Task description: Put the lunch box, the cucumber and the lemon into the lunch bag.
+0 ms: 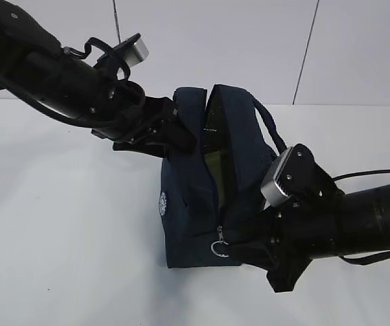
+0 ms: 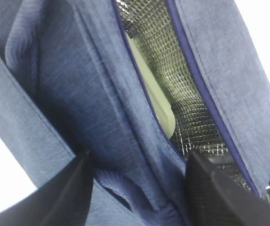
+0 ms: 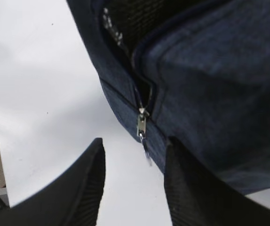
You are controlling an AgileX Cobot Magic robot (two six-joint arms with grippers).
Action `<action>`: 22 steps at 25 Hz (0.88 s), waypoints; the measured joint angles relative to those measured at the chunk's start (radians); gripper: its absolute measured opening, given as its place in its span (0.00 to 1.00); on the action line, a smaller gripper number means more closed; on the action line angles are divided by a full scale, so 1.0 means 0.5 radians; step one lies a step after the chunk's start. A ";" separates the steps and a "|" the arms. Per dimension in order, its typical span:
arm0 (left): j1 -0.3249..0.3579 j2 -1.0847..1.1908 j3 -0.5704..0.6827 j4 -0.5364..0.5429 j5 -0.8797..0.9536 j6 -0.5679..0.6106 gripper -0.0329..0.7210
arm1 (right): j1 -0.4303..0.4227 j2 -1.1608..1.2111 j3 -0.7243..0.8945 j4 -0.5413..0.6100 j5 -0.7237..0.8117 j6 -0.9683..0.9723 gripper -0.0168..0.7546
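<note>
While the left gripper (image 2: pixel 137 188) is open around the bag (image 1: pixel 188 224) rim, box (image 2: pixel 156 101) inside, the right gripper (image 3: pixel 135 183) is spread beside the zipper (image 3: pixel 142 123); cucumber and lemon are not in sight.

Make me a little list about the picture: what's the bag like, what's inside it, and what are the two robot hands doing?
bag: dark blue lunch bag standing on the white table, zipper open at the top
inside: silver lining and the pale green lid of the lunch box; cucumber and lemon not in sight
zipper pull: metal ring low on the front
left gripper: jaws around the fabric at the bag's edge
right gripper: open, by the bag's lower corner near the zipper; whether a finger touches the bag cannot be told
</note>
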 joint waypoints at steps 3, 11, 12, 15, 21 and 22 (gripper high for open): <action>0.000 0.000 0.000 -0.003 0.000 0.000 0.62 | 0.000 0.054 -0.003 0.000 0.000 0.022 0.47; 0.000 0.000 0.000 -0.003 0.000 0.000 0.62 | 0.000 0.115 -0.003 0.000 0.011 0.028 0.47; 0.000 0.000 0.000 -0.003 0.000 0.000 0.62 | 0.000 0.115 -0.003 0.000 0.011 0.028 0.47; 0.000 0.000 0.000 -0.003 0.000 0.000 0.62 | 0.000 0.115 -0.009 0.000 0.011 0.028 0.47; 0.000 0.000 0.000 -0.020 0.000 0.000 0.62 | 0.000 0.115 -0.009 0.000 0.011 0.030 0.47; 0.000 0.000 0.000 -0.030 0.000 0.000 0.62 | 0.000 0.115 -0.009 0.000 0.011 0.030 0.47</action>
